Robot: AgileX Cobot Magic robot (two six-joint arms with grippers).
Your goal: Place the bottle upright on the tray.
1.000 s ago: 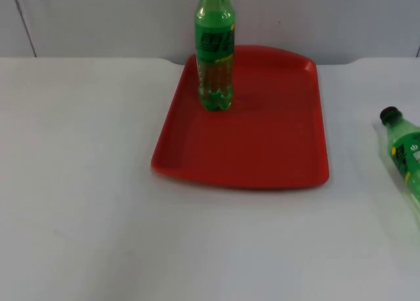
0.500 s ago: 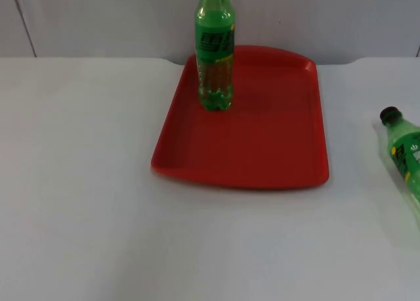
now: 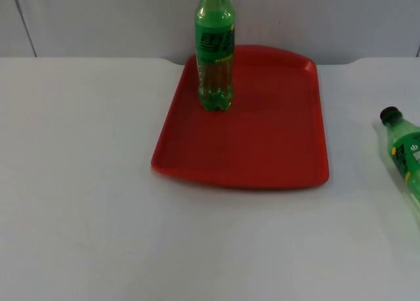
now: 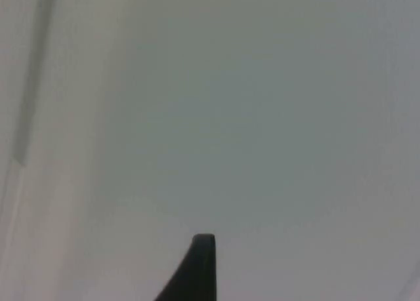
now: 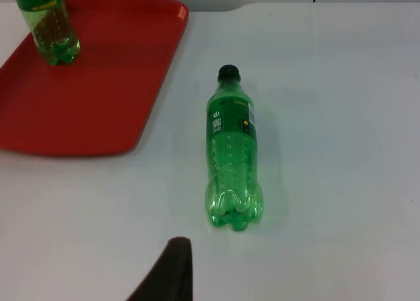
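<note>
Standing tall on the red tray [image 3: 262, 150], one green bottle [image 3: 214, 52] sits upright near the tray's far left corner, close to the grey partition wall [image 3: 328, 19]. You can see its lower half in the right wrist view too [image 5: 47, 27], planted on the tray [image 5: 98, 84].

Now over to the second green bottle [image 5: 233, 157]: it's lying flat on its side on the white table [image 3: 85, 202], off the tray and well apart from it. Its black cap [image 5: 228, 71] points away from the right arm, its lobed base toward it. From above, the same bottle [image 3: 405, 153] lies at the table's right edge, cap [image 3: 390, 114] toward the wall.

And the right gripper [image 5: 172, 271]? One black fingertip is all that's on show, hovering short of the lying bottle's base, a little to one side of it, not touching. Whether those jaws are apart or together, I can't tell.

The left gripper [image 4: 197, 268] gives the same story: a single dark fingertip, with plain pale surface ahead of it. I can't tell how its jaws are set either. Nothing is held by either arm as far as I can see.
</note>
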